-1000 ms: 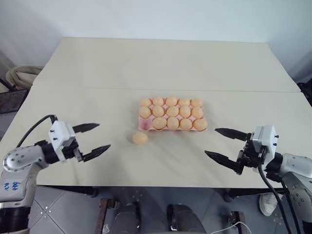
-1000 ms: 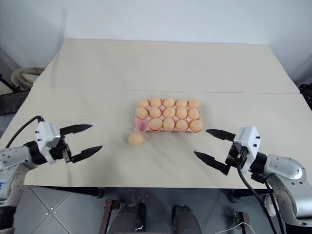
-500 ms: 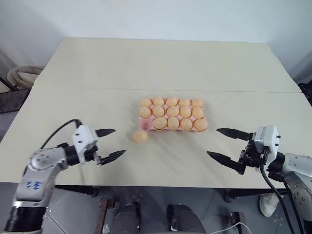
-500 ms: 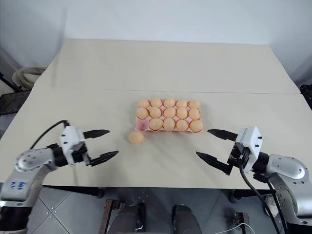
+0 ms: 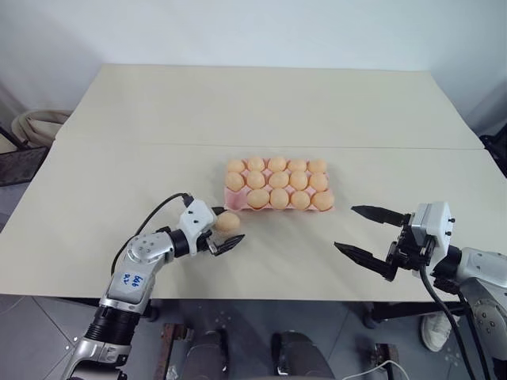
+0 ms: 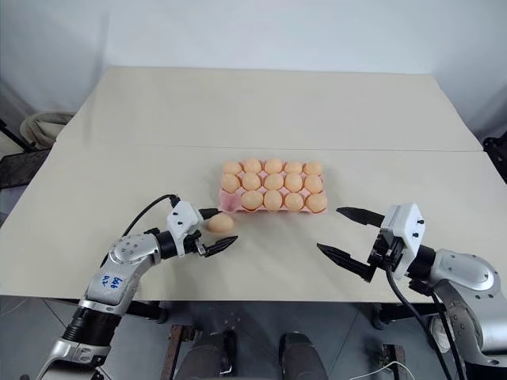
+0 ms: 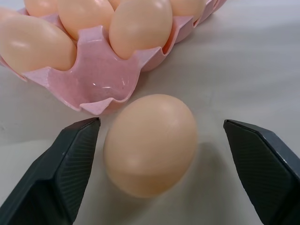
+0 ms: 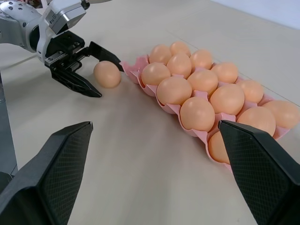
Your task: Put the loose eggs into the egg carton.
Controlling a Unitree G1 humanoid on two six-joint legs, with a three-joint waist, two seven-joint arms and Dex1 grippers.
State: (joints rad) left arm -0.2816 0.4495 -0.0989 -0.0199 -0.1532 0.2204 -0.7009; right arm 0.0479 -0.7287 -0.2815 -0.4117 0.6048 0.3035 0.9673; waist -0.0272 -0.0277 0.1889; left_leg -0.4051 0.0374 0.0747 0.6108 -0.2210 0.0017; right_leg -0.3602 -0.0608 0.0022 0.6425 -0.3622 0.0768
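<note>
Straddling the loose egg (image 7: 150, 145), the left gripper (image 5: 221, 232) has its fingers (image 7: 70, 164) open, one on each side of the egg with a gap to both, so nothing is gripped. The egg lies on the table (image 5: 261, 103) just beside the carton's (image 6: 226, 203) near-left corner, next to its one bare cup (image 7: 105, 84); every other cup of the pink carton holds an egg. The right gripper (image 5: 368, 235) hangs over the table's near right edge, well apart from the carton, fingers spread wide and holding nothing.
</note>
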